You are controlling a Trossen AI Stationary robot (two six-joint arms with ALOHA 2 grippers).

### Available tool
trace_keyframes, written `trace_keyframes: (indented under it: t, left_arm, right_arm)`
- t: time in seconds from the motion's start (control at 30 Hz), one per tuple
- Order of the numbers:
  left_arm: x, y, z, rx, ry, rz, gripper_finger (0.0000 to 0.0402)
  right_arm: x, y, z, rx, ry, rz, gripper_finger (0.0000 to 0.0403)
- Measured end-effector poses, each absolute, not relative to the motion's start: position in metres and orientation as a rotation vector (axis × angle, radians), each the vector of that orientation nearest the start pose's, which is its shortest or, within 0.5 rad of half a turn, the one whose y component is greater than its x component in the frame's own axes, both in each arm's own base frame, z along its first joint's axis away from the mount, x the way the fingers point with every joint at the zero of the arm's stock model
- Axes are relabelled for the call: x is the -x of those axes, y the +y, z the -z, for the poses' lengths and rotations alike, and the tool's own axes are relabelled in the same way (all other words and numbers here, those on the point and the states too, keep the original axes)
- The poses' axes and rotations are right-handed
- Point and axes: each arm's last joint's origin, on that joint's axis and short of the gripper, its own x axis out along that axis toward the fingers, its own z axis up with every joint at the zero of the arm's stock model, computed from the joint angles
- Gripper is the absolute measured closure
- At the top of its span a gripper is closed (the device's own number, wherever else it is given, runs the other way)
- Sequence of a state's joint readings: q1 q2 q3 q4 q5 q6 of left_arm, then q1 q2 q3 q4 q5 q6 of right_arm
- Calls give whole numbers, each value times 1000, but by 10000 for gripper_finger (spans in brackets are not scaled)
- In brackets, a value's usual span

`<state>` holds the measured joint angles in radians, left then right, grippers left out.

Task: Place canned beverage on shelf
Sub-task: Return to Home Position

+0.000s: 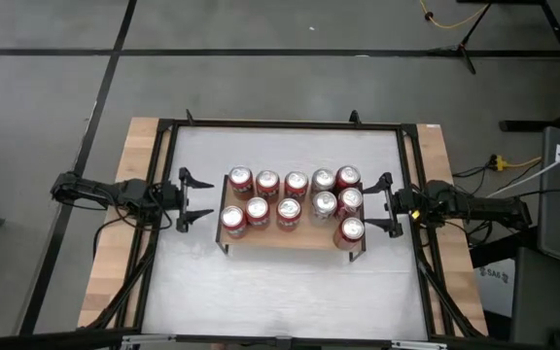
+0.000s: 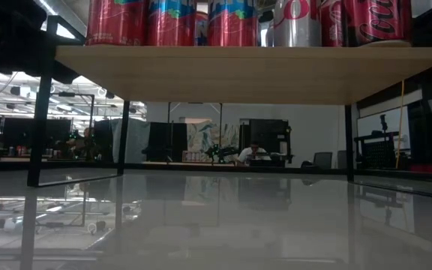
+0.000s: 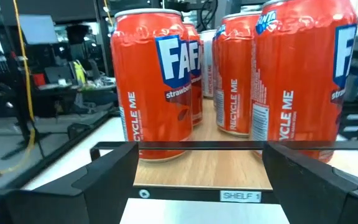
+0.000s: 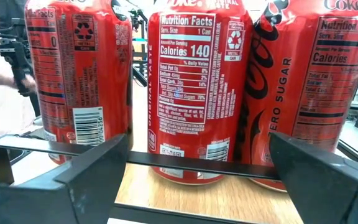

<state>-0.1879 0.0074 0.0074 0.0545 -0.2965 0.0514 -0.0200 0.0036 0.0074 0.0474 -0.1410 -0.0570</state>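
The shelf is sitting in the middle of the high view, its long axis running left to right across the frame. The cans are standing upright on its plank in two rough rows, with one more near the plank's lower right corner. The left claw is hovering just off the shelf's left end, fingers spread wide and holding nothing. The right claw is facing it from the right end, likewise spread and empty.

So the load is lying straight ahead of each claw, and any pull-back would be running along the shelf's long axis, outward to the frame's sides. The right claw is looking the nearer of the two, its fingertips seemingly almost level with the end cans. From overhead I cannot tell whether they are touching the frame.

In the low view only the plank's underside and the can bases are showing, at the top of the frame, with parts of both claws appearing as dark shapes at its upper left and right edges. Both wrist views are cutting the nearest cans off at the top, and those cans are hiding most of the rear ones.
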Motion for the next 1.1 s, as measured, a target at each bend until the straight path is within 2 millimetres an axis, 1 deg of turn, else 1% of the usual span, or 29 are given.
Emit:
trace_keyframes:
  t: [0.17,1.1]
  left_arm:
    - [-96,-10,-171,-98,-47,-115,66]
    - [-96,-10,-171,-100,-47,-114,66]
  right_arm:
    - [-97,2,-170,61,-55,-119,20]
    - [-97,2,-171,61,-57,-118,19]
